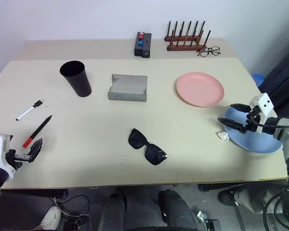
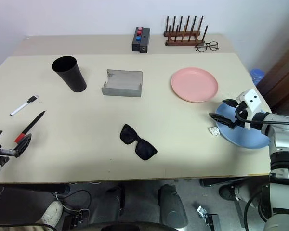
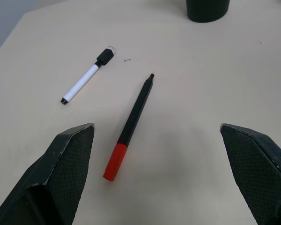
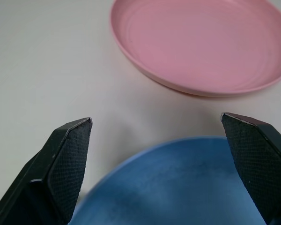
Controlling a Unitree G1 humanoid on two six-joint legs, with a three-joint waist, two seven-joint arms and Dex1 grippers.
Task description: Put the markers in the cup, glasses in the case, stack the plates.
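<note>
Fingers of the right gripper point(image 1: 236, 117) are spreading wide and empty over the blue plate point(image 1: 260, 140), pointing at the pink plate point(image 1: 200, 89) beyond, while the left gripper point(image 1: 32, 150), equally splayed, is facing the red-ended marker point(image 1: 37, 131).

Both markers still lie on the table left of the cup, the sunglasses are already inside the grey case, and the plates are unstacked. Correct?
Not quite: the sunglasses lie on the table in front of the open, empty case, as the left eye view shows. The rest holds.
</note>
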